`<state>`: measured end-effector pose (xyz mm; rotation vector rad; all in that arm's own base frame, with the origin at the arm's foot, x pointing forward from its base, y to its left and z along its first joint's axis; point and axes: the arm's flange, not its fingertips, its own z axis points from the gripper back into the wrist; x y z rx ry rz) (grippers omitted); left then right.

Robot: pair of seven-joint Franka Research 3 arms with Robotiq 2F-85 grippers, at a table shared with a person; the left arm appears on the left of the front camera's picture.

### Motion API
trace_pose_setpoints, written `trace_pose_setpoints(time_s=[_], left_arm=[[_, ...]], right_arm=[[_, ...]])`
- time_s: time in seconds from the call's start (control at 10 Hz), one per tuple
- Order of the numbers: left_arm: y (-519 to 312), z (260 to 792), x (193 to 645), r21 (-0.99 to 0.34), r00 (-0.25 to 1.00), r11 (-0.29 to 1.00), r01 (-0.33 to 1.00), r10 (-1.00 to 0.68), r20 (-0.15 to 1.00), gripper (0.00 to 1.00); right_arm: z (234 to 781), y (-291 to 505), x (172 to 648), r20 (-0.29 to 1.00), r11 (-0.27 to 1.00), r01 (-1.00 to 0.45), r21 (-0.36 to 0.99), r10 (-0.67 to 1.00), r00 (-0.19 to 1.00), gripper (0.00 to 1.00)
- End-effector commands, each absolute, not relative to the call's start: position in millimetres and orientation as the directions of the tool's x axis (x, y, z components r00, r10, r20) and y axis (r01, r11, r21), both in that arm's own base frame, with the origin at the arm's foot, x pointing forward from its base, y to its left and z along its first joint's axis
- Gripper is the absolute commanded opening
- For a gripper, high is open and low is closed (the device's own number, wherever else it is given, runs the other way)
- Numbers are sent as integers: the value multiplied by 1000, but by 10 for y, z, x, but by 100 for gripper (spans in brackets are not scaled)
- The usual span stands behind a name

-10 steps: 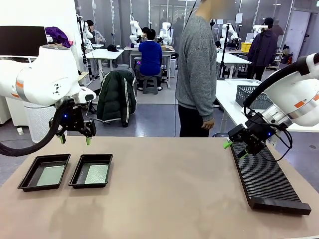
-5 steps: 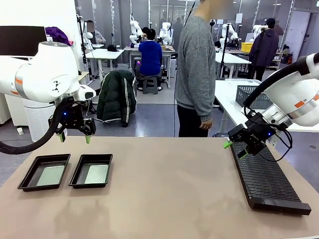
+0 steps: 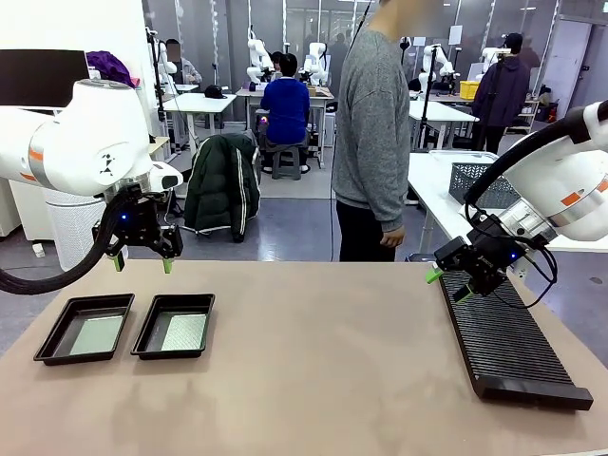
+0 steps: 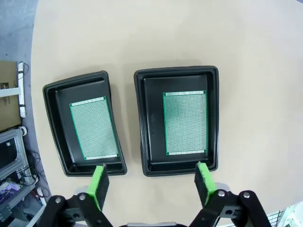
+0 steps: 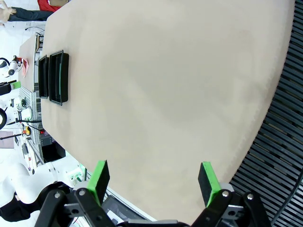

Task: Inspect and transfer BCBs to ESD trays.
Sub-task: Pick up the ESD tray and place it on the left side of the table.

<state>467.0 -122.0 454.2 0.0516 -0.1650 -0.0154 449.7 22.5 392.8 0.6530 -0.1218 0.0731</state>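
Observation:
Two black ESD trays lie side by side at the table's left: one (image 3: 84, 328) (image 4: 83, 124) and the other (image 3: 174, 326) (image 4: 178, 120). Each holds a green BCB lying flat, one (image 3: 96, 334) (image 4: 93, 127) and one (image 3: 184, 332) (image 4: 185, 122). My left gripper (image 3: 142, 263) (image 4: 150, 184) hovers above the trays' far edge, open and empty. Over the far end of the slotted rack at the right, my right gripper (image 3: 447, 284) (image 5: 154, 180) hangs open with nothing between its fingers. The trays (image 5: 54, 77) show small and far off in the right wrist view.
A long black ribbed rack (image 3: 506, 338) (image 5: 284, 137) lies along the table's right side. A person in a grey sweater (image 3: 374, 133) stands at the far edge, hand down. A dark mesh basket (image 3: 471, 180) sits on a table behind. The tabletop's middle (image 3: 323, 361) is bare.

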Motion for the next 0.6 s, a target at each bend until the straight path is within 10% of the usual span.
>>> trace_pose_setpoints(time_s=[0.0, 0.5], left_arm=[[-1221, 4537, 4664, 53, 986, 999, 11, -20, 163, 97], [-1221, 4537, 4664, 53, 986, 999, 11, -20, 163, 97]], right_arm=[[3929, 237, 4496, 132, 795, -94, 599, 19, 991, 100], [3929, 237, 4496, 132, 795, -94, 599, 19, 991, 100]])
